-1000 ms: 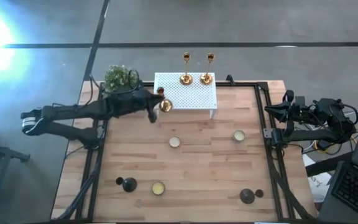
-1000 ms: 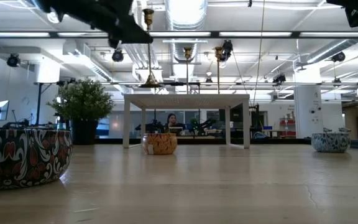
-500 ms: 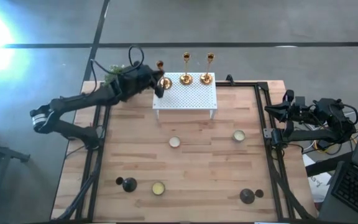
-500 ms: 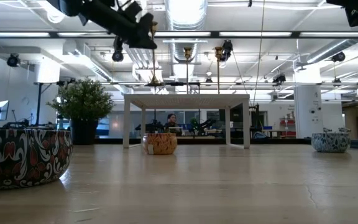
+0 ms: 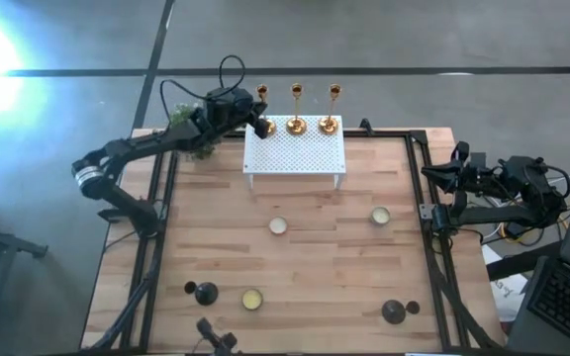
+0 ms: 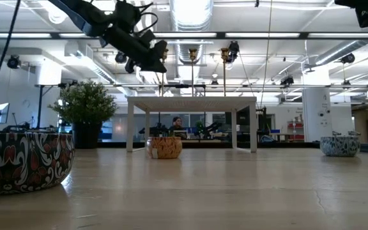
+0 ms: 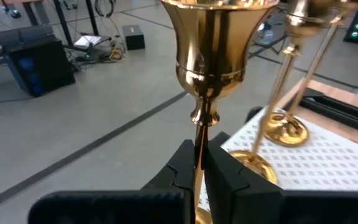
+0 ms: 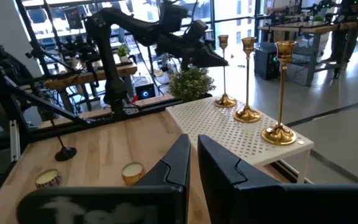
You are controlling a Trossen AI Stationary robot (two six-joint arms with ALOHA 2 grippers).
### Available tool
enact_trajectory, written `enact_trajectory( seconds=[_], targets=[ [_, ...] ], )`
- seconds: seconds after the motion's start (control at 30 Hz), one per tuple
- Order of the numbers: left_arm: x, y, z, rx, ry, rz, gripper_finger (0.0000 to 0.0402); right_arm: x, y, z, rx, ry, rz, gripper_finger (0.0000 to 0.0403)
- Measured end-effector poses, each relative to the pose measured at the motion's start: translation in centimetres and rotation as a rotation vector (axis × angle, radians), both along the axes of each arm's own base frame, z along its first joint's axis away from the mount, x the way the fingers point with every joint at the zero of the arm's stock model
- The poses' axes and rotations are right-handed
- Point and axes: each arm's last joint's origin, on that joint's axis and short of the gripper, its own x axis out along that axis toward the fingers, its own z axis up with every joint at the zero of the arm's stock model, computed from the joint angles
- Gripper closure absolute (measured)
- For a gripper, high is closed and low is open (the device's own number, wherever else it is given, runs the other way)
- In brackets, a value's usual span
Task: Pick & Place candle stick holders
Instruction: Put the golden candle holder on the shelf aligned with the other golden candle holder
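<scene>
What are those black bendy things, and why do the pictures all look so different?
They are two robot arms at a wooden table. One camera looks down from above, one sits at table height, and one rides on each wrist. The left gripper is shut on a slim shiny gold candlestick, holding it at the white metal rack with holes, where two more gold candlesticks stand. The right gripper waits shut at the table's side. Small round candle tins and two black dome-shaped holders sit on the table.
</scene>
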Motion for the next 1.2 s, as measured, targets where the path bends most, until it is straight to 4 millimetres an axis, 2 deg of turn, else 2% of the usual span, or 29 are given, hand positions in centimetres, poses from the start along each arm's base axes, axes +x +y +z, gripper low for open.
enact_trajectory(
  seconds=[0.23,1.2],
  targets=[
    [-0.01,0.99,0.03,-0.011,-0.01,0.026,0.0384,0.02,0.0,-0.03,-0.001,0.001,0.0,0.0376],
    [-0.62,0.48,0.07,-0.053,0.002,0.007,0.0384,0.15,0.01,-0.18,-0.014,0.011,0.002,0.0376]
  ],
)
